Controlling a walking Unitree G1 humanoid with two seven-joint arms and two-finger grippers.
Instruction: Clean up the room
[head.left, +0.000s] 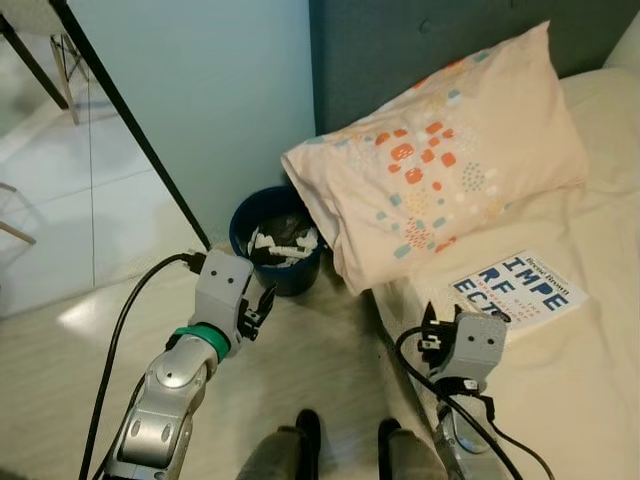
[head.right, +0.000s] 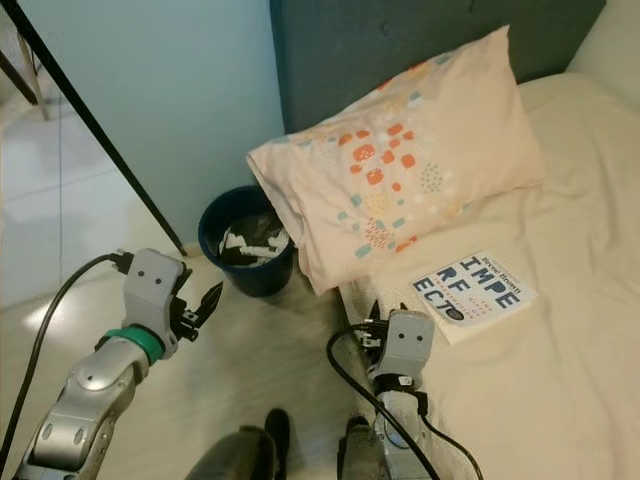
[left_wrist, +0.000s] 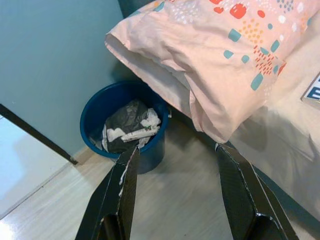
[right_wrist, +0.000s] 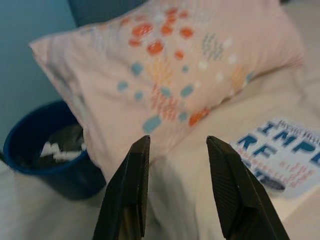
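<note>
Beside the bed's head end, the robot stands over pale wood flooring with both arms raised and nothing in either one. The left gripper (left_wrist: 175, 200) hangs above the floor just short of the blue waste bin (head.left: 272, 250), its fingers spread wide. The right gripper (right_wrist: 180, 190) hovers at the mattress edge, fingers likewise apart, pointing toward the pillow (head.left: 440, 150) and the book (head.left: 515, 290).

The pillow lies askew, its open end overhanging the corner of the bed (head.left: 590, 380) and reaching over the bin's rim. The book lies flat on the sheet, near the right gripper and just beside the pillow's lower edge.

The likely step is tidying the bed top. For the pillow, I would pinch the overhanging corner cloth with the right gripper and draw it back up the bed, away from the bin, so that it does not slump among the rubbish. The book is thin and flat; sliding it to the mattress edge first would probably give the fingers purchase.

Count: one pillow, one book, one bin, holding a heap of crumpled dark and white rubbish (left_wrist: 131, 125).
</note>
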